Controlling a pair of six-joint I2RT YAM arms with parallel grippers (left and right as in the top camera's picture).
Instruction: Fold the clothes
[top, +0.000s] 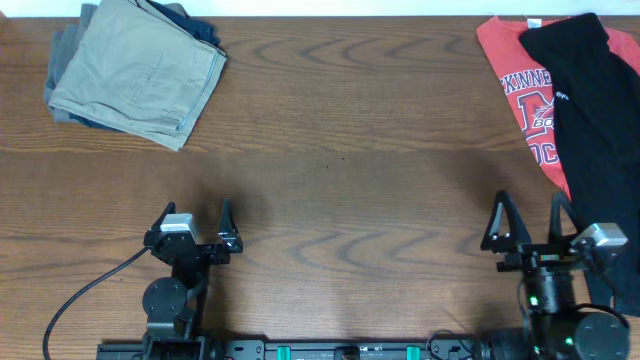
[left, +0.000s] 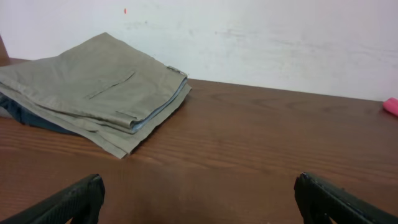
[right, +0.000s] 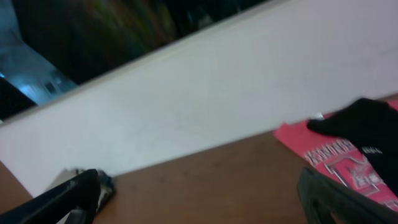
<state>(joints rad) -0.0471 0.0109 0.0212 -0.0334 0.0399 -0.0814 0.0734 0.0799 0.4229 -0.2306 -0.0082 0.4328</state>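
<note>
The folded tan khaki trousers (top: 140, 68) lie on top of a stack at the table's far left corner, with navy and grey garments (top: 62, 70) showing under them. They also show in the left wrist view (left: 99, 87). A red white-printed T-shirt (top: 520, 85) lies unfolded at the far right, with black trousers (top: 600, 120) spread over it; both show in the right wrist view, the T-shirt (right: 336, 162) and the trousers (right: 367, 124). My left gripper (top: 195, 222) is open and empty near the front edge. My right gripper (top: 530, 225) is open and empty beside the black trousers.
The wooden table (top: 340, 190) runs between the two piles. A white wall (left: 261, 37) stands behind the far edge. A black cable (top: 80, 295) trails from the left arm's wrist at the front left.
</note>
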